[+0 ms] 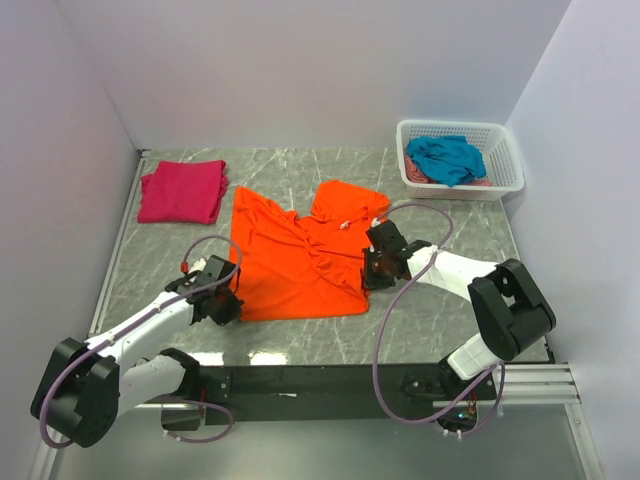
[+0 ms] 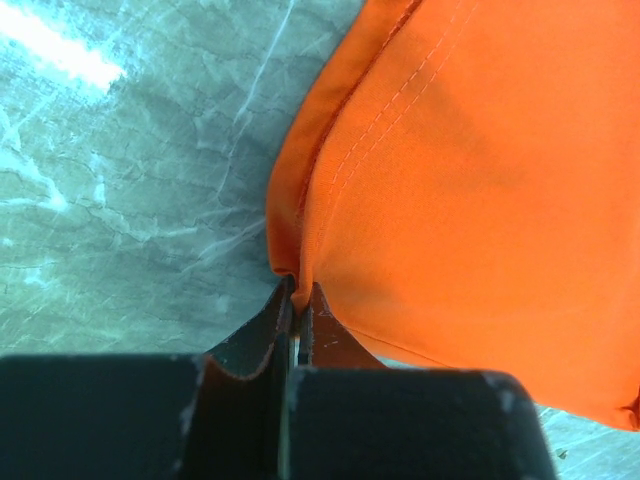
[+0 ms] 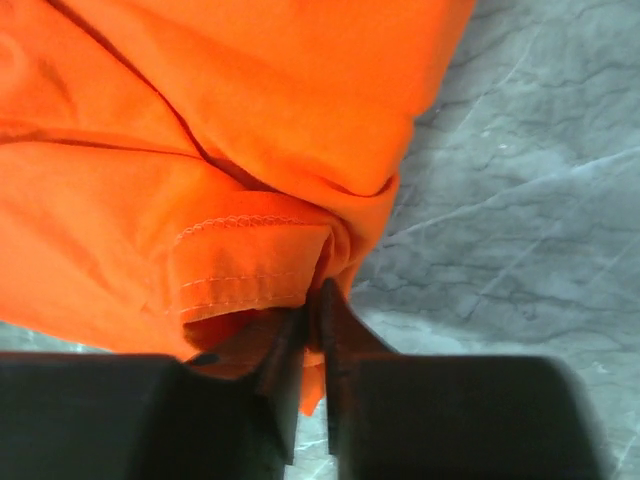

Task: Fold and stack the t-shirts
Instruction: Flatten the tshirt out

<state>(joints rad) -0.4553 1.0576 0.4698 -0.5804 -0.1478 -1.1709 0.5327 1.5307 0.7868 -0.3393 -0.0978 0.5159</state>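
From above, we note the orange t-shirt (image 1: 300, 262) spread on the grey marbled table (image 1: 290, 175), rumpled through its middle. The left gripper (image 1: 226, 302) sits at the shirt's near left corner. The right gripper (image 1: 377, 268) sits at its right edge, close to the near right corner. The magenta-pink t-shirt (image 1: 182, 190) lies folded at the far left of the table, apart from the orange one. The teal-blue t-shirt (image 1: 446, 158) is heaped in the white basket (image 1: 508, 165), which stands in the far right corner. Left wrist view: the jaws are clamped tight on the hemmed corner of the orange t-shirt; the cloth fans away up and to the right, and bare table shows to the left. Right wrist view: the jaws are drawn nearly together, pinching a bunched, stitched fold of the orange t-shirt between them; more folds pile up to the left, and bare table shows to the right.
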